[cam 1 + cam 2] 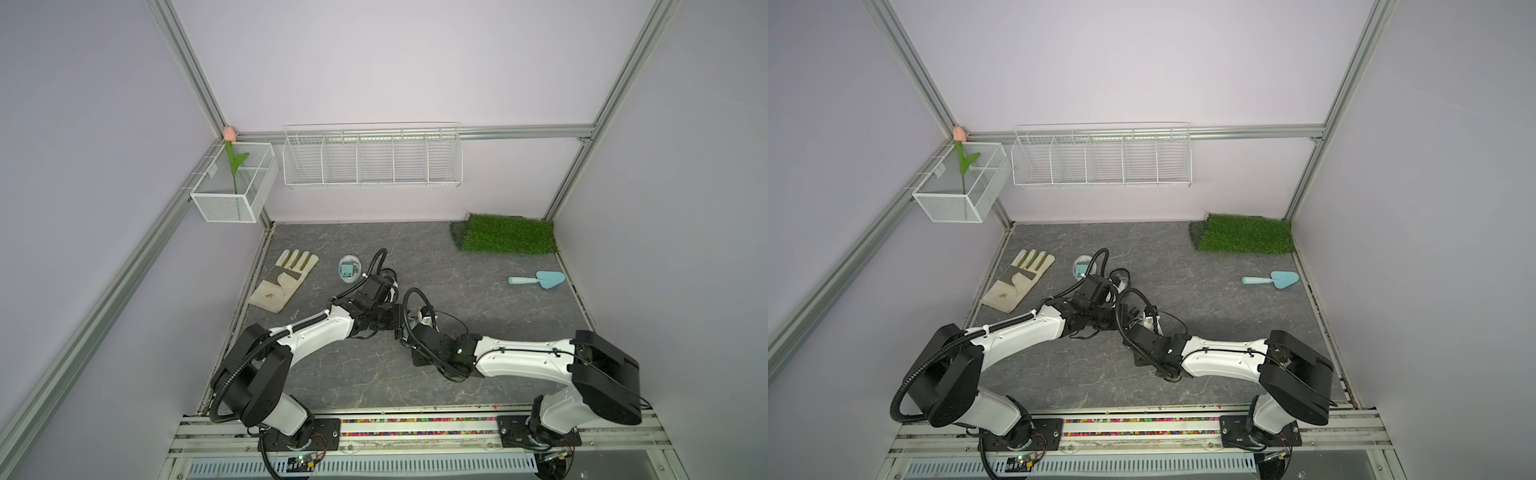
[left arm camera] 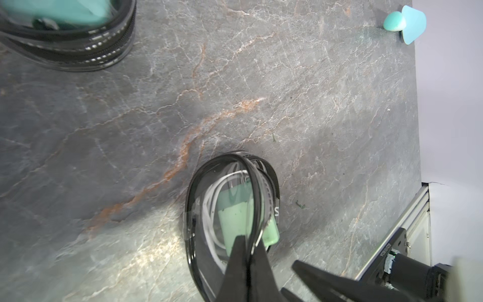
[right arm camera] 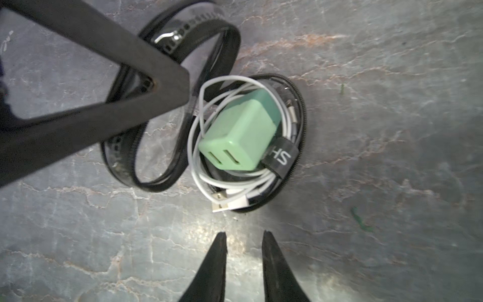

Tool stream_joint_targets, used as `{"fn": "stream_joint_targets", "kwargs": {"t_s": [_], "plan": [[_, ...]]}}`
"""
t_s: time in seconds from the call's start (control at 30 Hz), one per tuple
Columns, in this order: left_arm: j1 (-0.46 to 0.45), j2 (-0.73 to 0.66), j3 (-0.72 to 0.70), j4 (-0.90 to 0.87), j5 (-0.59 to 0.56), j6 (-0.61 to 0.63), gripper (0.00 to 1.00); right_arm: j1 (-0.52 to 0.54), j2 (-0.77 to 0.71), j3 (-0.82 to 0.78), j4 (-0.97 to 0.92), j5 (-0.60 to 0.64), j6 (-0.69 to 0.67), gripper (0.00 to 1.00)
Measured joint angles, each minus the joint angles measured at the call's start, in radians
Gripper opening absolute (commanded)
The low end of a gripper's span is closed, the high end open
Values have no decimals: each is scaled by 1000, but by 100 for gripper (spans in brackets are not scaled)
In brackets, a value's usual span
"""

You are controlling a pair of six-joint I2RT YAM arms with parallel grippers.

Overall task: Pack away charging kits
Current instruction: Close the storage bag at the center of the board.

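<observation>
Closure in hand. Holds case lid (image 3: 156,151) up with left jaws clamped on its rim; hovers right jaws, narrowly parted, empty, beside the base (image 3: 300,109) on the counter (image 3: 366,209), charger block (image 3: 241,133) and cable (image 3: 235,198) inside. Next: lid down, zip.

White-shelled arms (image 1: 309,330), black joint housings (image 1: 606,374), ribbed black conduits (image 1: 374,259) (one small green light (image 1: 458,350)), tapered black right claw (image 3: 244,235)

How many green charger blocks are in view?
3. One charger in the white-rimmed case, one in a black-rimmed case, one in the open case the left gripper holds. More may be hidden.
</observation>
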State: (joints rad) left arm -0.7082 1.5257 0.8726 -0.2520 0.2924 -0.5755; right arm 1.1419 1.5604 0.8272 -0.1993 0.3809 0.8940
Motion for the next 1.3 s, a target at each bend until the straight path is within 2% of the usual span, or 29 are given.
{"fn": "stream_joint_targets", "kwargs": {"t_s": [0.07, 0.13, 0.5, 0.73, 0.93, 1.1, 1.3], "plan": [[0, 0, 0, 0, 0, 0, 0, 1, 37, 5, 26, -13, -4, 11], [0, 0, 0, 0, 0, 0, 0, 1, 62, 5, 41, -25, -3, 9], [0, 1, 0, 0, 4, 0, 0, -3, 80, 5, 101, -44, -3, 9], [0, 4, 0, 5, 11, 0, 0, -57, 134, 11, 146, -46, 9, 8], [0, 8, 0, 7, 12, 1, 0, -63, 140, 13, 153, -35, 14, 8], [0, 23, 1, 8, 15, 1, 0, -66, 124, 10, 164, -35, 7, 14], [0, 27, 12, 0, 14, 1, 0, -60, 27, -69, 204, -27, -5, 22]]}}
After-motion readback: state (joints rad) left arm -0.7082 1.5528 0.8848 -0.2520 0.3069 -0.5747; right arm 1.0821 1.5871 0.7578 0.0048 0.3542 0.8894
